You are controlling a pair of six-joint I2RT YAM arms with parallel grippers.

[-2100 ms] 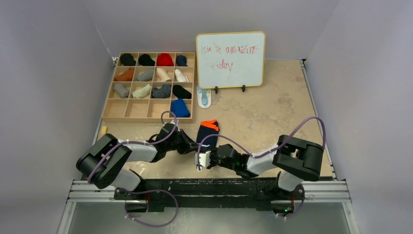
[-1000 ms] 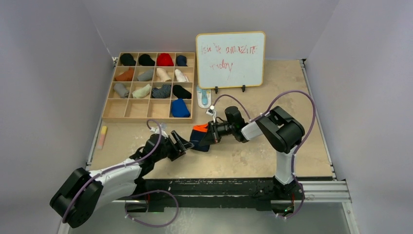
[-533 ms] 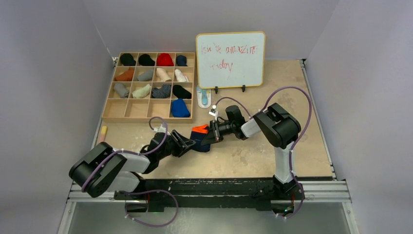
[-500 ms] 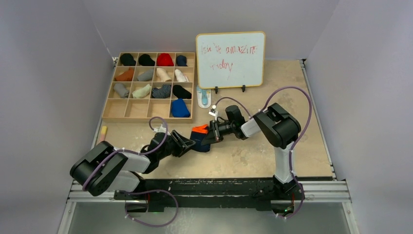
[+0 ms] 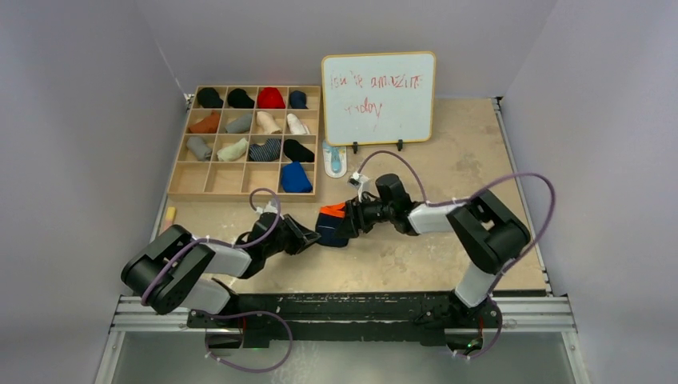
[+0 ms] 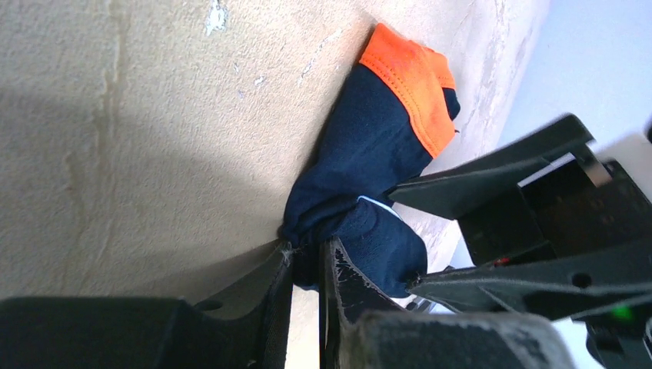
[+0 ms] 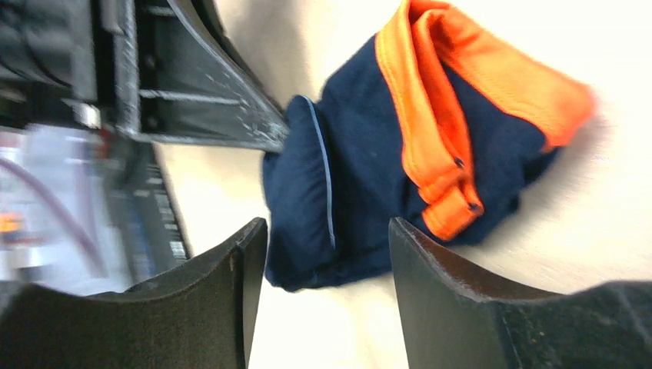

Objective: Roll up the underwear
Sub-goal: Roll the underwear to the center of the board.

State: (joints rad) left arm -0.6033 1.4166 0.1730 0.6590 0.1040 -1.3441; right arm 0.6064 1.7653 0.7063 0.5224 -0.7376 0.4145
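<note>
The navy underwear (image 5: 330,219) with orange trim lies bunched and partly rolled on the table between both grippers. My left gripper (image 5: 312,238) reaches in from the left. In the left wrist view its jaws (image 6: 306,257) stand almost together, pinching the near navy edge of the underwear (image 6: 377,146). My right gripper (image 5: 346,227) comes in from the right. In the right wrist view it (image 7: 327,231) is open, its fingers (image 7: 246,261) standing on either side of the navy end of the underwear (image 7: 369,154) without gripping it. No grey underwear is between the grippers.
A wooden compartment tray (image 5: 180,182) holding several rolled garments stands at the back left. A whiteboard (image 5: 378,96) on feet stands behind the work spot, with a small blue-and-white item (image 5: 335,160) in front of it. A pale stick (image 5: 169,216) lies by the table's left edge.
The left gripper has closed onto the navy edge of the underwear. The right gripper has opened and released the fabric, and its arm's elbow has swung out to the right.
</note>
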